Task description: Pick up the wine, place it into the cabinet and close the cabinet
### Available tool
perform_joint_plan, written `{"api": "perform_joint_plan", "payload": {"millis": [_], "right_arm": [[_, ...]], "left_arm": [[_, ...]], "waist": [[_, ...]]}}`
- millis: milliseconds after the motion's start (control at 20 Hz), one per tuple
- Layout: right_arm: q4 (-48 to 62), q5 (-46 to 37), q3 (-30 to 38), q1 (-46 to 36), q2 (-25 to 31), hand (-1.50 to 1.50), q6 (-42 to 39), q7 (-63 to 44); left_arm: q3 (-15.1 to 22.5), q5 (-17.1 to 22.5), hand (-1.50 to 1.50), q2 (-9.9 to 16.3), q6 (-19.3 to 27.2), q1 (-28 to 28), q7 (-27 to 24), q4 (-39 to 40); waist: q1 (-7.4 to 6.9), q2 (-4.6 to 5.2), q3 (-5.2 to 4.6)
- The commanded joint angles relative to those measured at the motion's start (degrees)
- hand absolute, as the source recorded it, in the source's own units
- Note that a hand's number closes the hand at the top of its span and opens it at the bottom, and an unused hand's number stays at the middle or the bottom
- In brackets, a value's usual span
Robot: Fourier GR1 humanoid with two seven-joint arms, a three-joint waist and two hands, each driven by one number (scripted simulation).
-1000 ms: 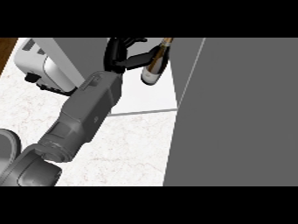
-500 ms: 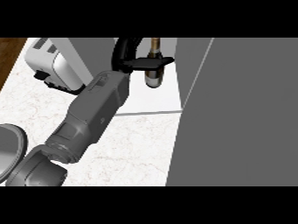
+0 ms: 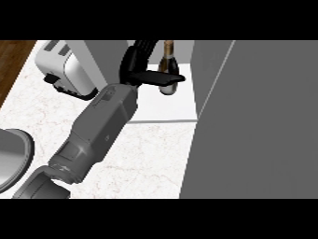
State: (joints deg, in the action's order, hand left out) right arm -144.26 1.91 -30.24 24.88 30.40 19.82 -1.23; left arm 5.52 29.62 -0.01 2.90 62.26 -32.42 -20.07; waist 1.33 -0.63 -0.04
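**Up at the cabinet mouth: bottle set down, out of the hand's grip**

Up near the top of the head view, the wine bottle [image 3: 167, 70] stands upright on the cabinet floor, neck pointing up, dark body lowest. The black hand [image 3: 142, 70] is open beside it, fingers straight out to its left and thumb stretched in front, so the grasp is over and the pick-up part looks done.

Which arm is it? It comes in from the lower left of the view, so I read it as the left hand. The right one does not show at all.

Just right of the bottle stands the big grey cabinet door [image 3: 265, 121], swung open and filling the right side of the view. The bottle sits beside the door's edge, on the pale strip that looks like the cabinet's open floor [image 3: 165, 109].

Further out, a white toaster [image 3: 65, 70] sits on the marble tabletop [image 3: 148, 154] at the left, well apart from the bottle, with the grey forearm [image 3: 99, 130] crossing between.

So, by my judgement: picking up is finished, placing is done. What is left is drawing the arm clear and swinging that door shut.
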Motion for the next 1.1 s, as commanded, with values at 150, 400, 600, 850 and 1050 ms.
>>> {"api": "perform_joint_plan", "payload": {"millis": [150,400,600,850,1050], "right_arm": [[-11.8,0.0,-1.6,5.5,1.4,-1.5,0.5,-2.3],[-13.0,1.2,0.1,6.2,2.5,-1.5,1.3,-4.0],[-12.4,-0.7,-1.8,5.0,1.3,-1.5,2.6,-4.2],[-13.7,0.7,0.0,5.0,2.5,-1.5,2.0,-4.9],[-11.7,2.8,2.9,5.7,3.5,-1.5,0.6,-2.9]], "left_arm": [[6.1,4.3,-1.5,0.0,-2.4,-10.0,1.4,-11.1],[10.2,4.6,-1.5,0.0,-0.9,-19.2,3.5,-20.8],[14.6,4.9,-1.5,0.0,1.5,-27.0,4.9,-29.6],[16.9,4.2,-1.5,1.5,3.6,-34.8,9.0,-41.7],[18.3,4.3,-1.5,5.5,3.3,-44.3,10.1,-52.3]], "waist": [[-0.55,-0.49,0.0],[-1.99,-0.64,0.0],[-2.13,-0.41,-0.04],[-2.21,-0.42,0.0],[-2.04,-0.15,0.06]]}}
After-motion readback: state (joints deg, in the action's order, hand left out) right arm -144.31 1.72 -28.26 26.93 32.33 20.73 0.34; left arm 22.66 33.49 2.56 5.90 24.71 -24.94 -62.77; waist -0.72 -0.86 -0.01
